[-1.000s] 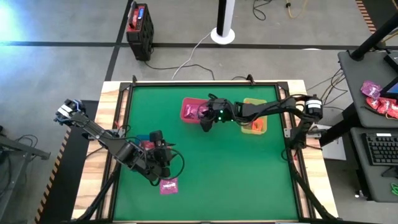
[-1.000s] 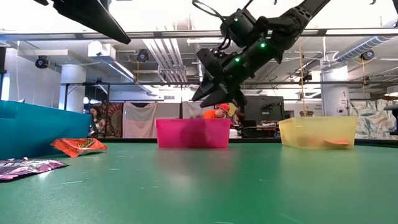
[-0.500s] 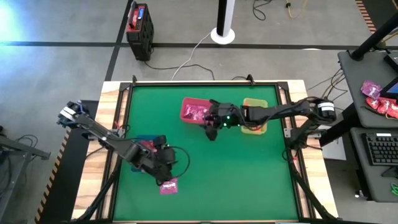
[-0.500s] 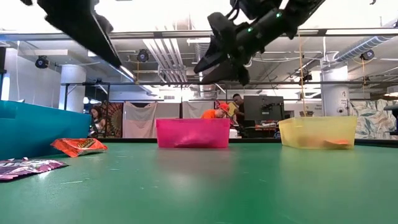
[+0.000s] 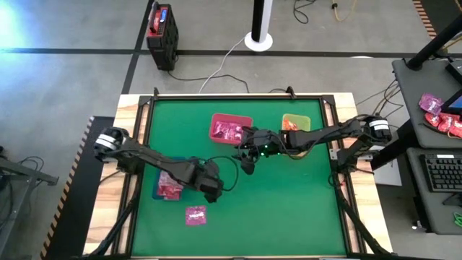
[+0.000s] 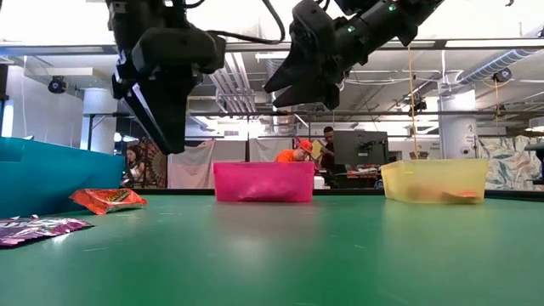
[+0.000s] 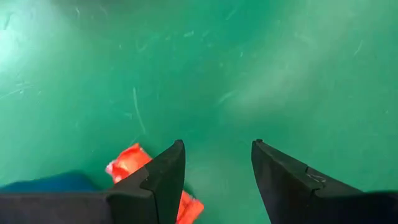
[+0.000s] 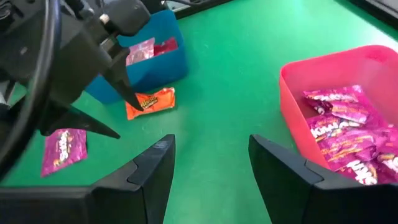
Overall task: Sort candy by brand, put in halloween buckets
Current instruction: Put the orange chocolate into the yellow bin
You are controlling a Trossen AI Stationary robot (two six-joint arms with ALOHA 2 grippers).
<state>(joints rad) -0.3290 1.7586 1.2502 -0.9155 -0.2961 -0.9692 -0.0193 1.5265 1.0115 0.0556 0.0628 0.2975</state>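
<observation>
My left gripper [image 5: 214, 193] [image 7: 217, 146] hangs open over the green mat, pointing down, with nothing between its fingers. An orange packet [image 7: 130, 163] [image 8: 149, 102] lies flat just beside it, next to the blue bin [image 5: 170, 186], which holds red and pink packets. A magenta packet [image 5: 195, 215] lies flat on the mat nearer the front edge. My right gripper [image 5: 247, 165] [image 8: 211, 140] is open and empty, raised above the mat off the near right corner of the pink bin [image 5: 231, 128], which holds several magenta packets [image 8: 348, 124]. The lime bin [image 5: 296, 124] stands at the far right.
A wooden frame [image 5: 130, 108] borders the green mat [image 5: 289, 209], whose near right part is bare. On the floor beyond stand a black-and-red box [image 5: 162, 27] and a white pole base [image 5: 258, 40]. A side desk [image 5: 440, 115] holds more packets.
My left gripper has stayed over much the same spot, sinking lower and rolling about its own line; the blue bin now shows uncovered. My right gripper has drawn back from the pink bin toward the near edge and risen a little.
</observation>
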